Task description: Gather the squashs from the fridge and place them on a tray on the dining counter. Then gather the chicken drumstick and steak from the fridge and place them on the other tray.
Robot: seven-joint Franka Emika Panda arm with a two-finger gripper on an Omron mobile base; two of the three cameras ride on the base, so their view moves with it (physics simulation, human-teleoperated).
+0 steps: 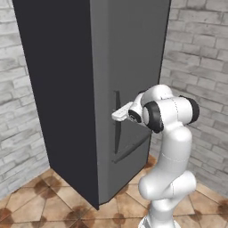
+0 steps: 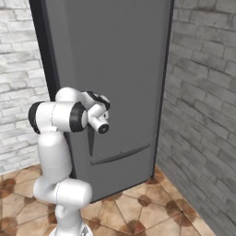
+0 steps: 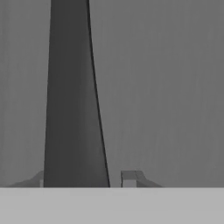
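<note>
Fridge door handle between the gripper fingertips: one tip just right of the dark vertical bar, the other at its left edge, partly hidden. Jaws narrowed around the handle; contact not resolvable in hand view, so grip versus near-grip cannot be told. Gripper at the handle bar roughly mid-height of the door, hand level, pointing into the door face. Arm upright just in front of the fridge, elbow folded beside the door. Door shut, horizontal seam low on the front. Fridge standing in a grey brick corner, on brown tiled floor.
</note>
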